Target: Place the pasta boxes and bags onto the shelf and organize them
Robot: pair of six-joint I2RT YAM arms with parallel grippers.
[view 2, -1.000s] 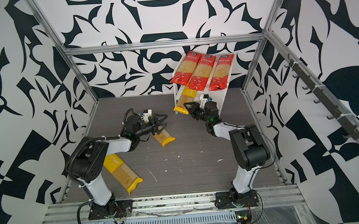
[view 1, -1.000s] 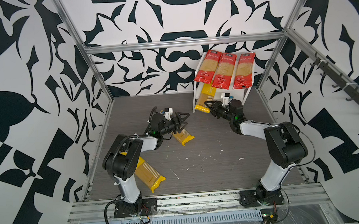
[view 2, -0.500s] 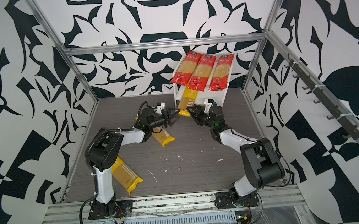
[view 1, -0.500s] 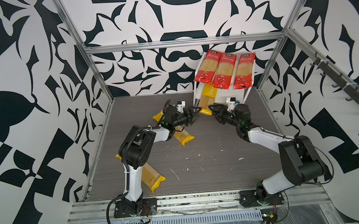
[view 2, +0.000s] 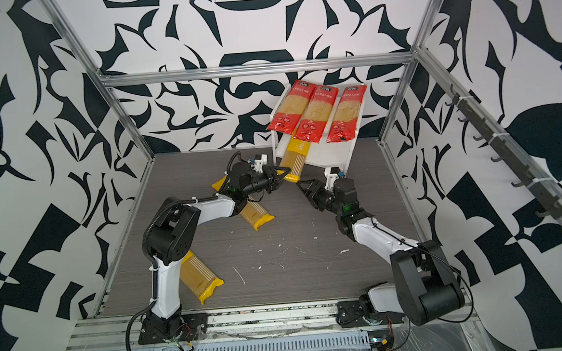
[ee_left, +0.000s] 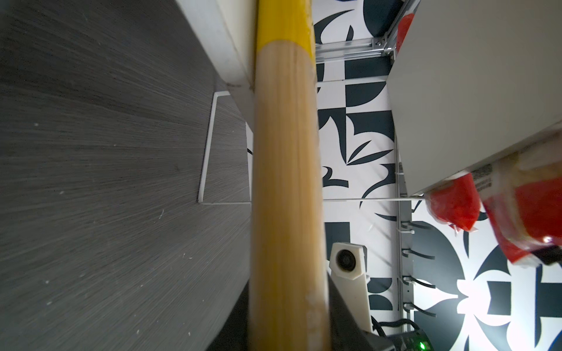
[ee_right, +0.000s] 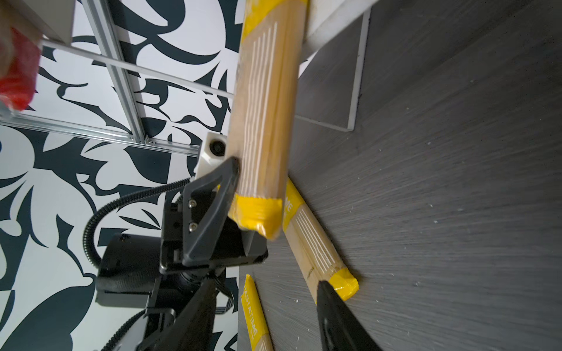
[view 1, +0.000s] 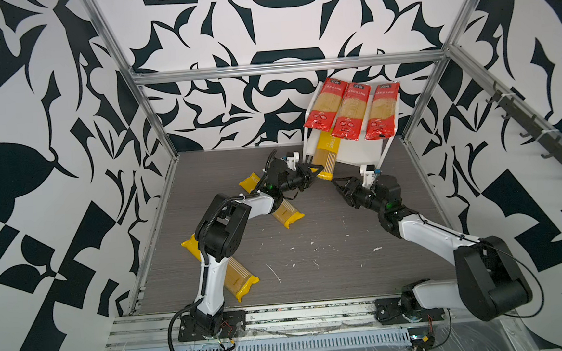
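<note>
While my left gripper (view 1: 316, 174) pinches the glossy, flat yellow-ended packet (view 1: 328, 152) jutting off the smooth white shelf (view 1: 355, 150), my right gripper (view 1: 340, 186) gapes, empty.

"PASTATIME" printed on yellow-ended packet (ee_right: 254, 316), red packets (view 1: 350, 114) print illegible

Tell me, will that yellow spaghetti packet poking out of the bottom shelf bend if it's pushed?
Probably not much: the yellow-ended packet juts straight off the shelf's lower tier without sagging. Its shiny wrap may slide easily. The dry strands inside could snap if bent.
</note>
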